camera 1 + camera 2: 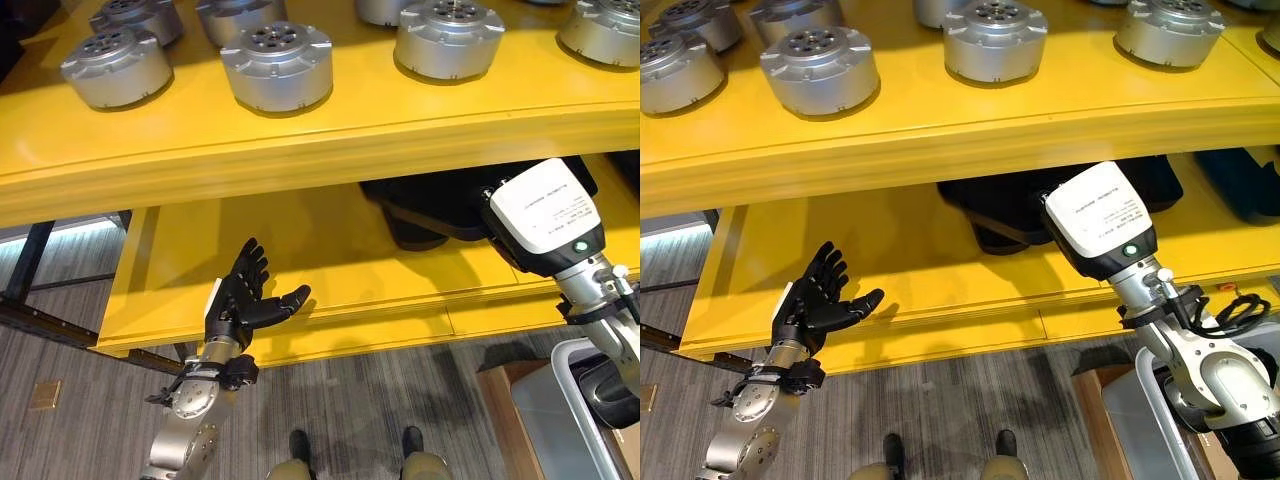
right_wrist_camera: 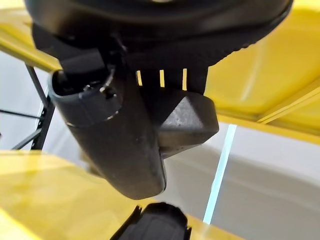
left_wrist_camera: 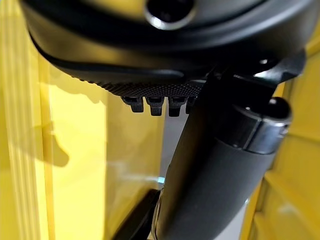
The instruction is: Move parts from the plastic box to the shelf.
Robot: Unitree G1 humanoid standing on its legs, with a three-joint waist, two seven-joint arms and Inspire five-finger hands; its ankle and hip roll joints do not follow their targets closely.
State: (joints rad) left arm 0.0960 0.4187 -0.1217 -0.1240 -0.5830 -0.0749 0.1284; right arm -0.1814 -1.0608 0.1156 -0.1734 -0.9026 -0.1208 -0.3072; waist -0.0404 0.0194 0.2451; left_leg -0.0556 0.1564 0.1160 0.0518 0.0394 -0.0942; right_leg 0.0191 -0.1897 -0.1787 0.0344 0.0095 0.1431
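My right hand [image 2: 125, 145] reaches under the upper shelf [image 1: 330, 140] onto the yellow lower shelf [image 1: 330, 260]. Its white-cased wrist [image 1: 545, 215] stands before black parts [image 1: 430, 205] lying there. In the right wrist view the thumb and curled fingers close on a dark angular part [image 2: 190, 120]. My left hand [image 1: 245, 300] hovers open, palm inward, in front of the lower shelf's front edge at the left, holding nothing. The grey plastic box [image 1: 545, 420] sits low at the right, beside my right arm.
Several round silver metal parts [image 1: 277, 62] stand in rows on the upper shelf. Another dark object [image 1: 1240, 185] lies at the lower shelf's far right. The lower shelf's left half is bare. Grey floor lies below, with a black frame leg [image 1: 30, 265] at the left.
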